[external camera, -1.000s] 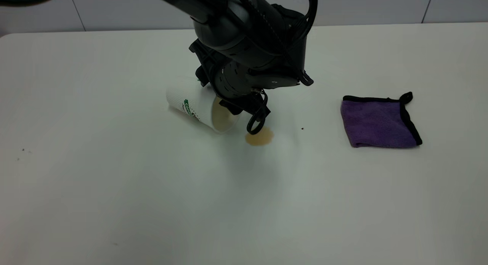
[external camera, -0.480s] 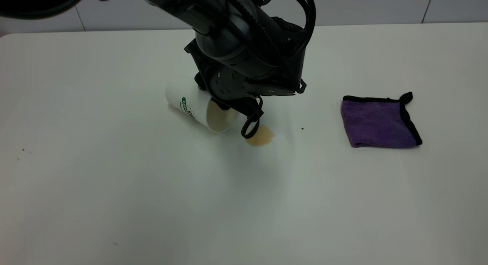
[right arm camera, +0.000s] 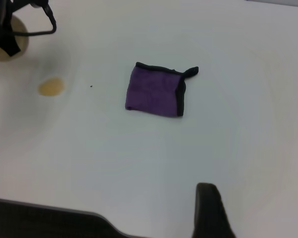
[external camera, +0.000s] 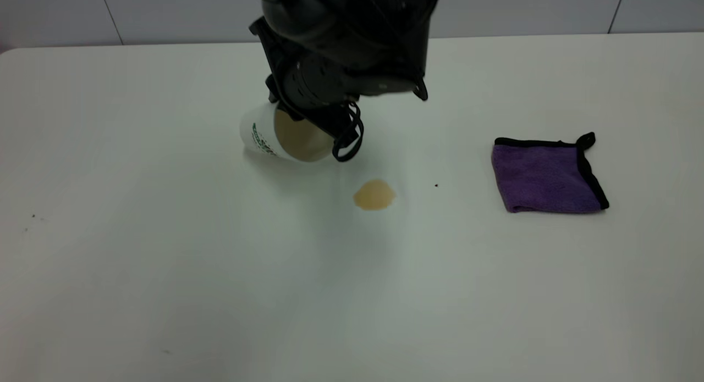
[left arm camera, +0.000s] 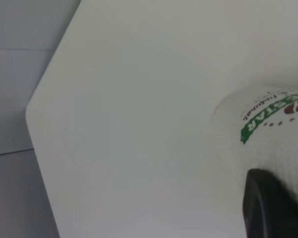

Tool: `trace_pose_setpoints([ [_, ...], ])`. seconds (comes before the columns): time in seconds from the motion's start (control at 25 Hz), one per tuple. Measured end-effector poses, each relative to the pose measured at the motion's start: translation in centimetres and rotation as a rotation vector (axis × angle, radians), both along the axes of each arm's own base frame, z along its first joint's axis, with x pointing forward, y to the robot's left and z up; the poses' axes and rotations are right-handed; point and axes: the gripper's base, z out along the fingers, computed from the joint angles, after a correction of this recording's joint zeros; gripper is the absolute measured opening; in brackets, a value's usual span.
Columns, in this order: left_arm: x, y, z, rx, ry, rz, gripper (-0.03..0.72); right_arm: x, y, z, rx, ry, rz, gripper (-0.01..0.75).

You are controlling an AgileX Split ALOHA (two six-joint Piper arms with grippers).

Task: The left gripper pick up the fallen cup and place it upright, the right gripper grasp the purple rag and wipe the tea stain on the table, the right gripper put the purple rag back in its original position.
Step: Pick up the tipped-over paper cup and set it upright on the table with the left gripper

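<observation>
Here, the left gripper (external camera: pixel 330 134) grips one cup (external camera: pixel 278 137), tilted above the table (external camera: pixel 165 261), mouth toward the camera. One tea stain (external camera: pixel 374 195) lies near; one rag (external camera: pixel 547 176) well apart. A speck (external camera: pixel 436 185) sits between. The right gripper (right arm camera: pixel 211 213) is cut off; spread unclear.

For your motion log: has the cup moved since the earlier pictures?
Yes. The cup, held in the left gripper, has lifted up and away from the tea stain.
</observation>
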Motion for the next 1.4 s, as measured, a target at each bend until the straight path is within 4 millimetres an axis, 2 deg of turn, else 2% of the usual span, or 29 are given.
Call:
trace_pose_setpoints([
  [0.24, 2.6, 3.5, 4.9, -0.165, 0.146, -0.001, -0.026, 0.0, 0.0, 0.0, 0.000, 0.000, 0.000, 0.498],
  [0.36, 3.6, 5.6, 6.1, -0.243, 0.239, -0.006, -0.026, 0.0, 0.0, 0.0, 0.000, 0.000, 0.000, 0.498],
  [0.6, 5.5, 9.9, 6.1, -0.478, 0.452, 0.030, -0.026, 0.0, 0.0, 0.0, 0.000, 0.000, 0.000, 0.498],
  [0.84, 6.5, 12.7, 6.3, -0.712, 0.573, -0.008, -0.026, 0.0, 0.0, 0.0, 0.000, 0.000, 0.000, 0.498],
  [1.2, 6.8, 13.1, 6.3, -0.751, 0.570, -0.040, -0.026, 0.0, 0.0, 0.0, 0.000, 0.000, 0.000, 0.498],
  [1.4, 6.9, 13.2, 4.8, -0.729, 0.583, -0.031, -0.026, 0.0, 0.0, 0.0, 0.000, 0.000, 0.000, 0.498],
])
